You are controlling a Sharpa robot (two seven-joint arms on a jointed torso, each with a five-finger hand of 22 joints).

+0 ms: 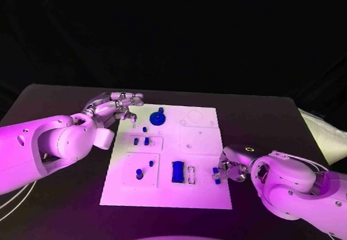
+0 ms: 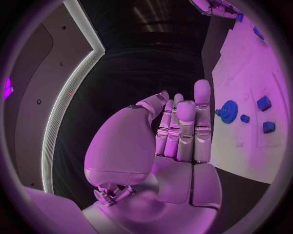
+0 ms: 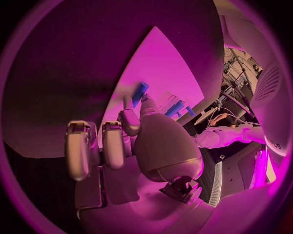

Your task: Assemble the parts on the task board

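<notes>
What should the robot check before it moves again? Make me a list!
1. Left hand free, fingers apart: ok.
2. Left hand beside the blue gear, not touching it: ok.
3. Right hand at the task board edge: ok.
4. Right hand really pinching a small blue part: cannot tell.
5. Big blue block sitting on the board: ok.

The black table [image 1: 49, 211] carries the white task board [image 1: 201, 197] (lying flat, mid-table).
</notes>
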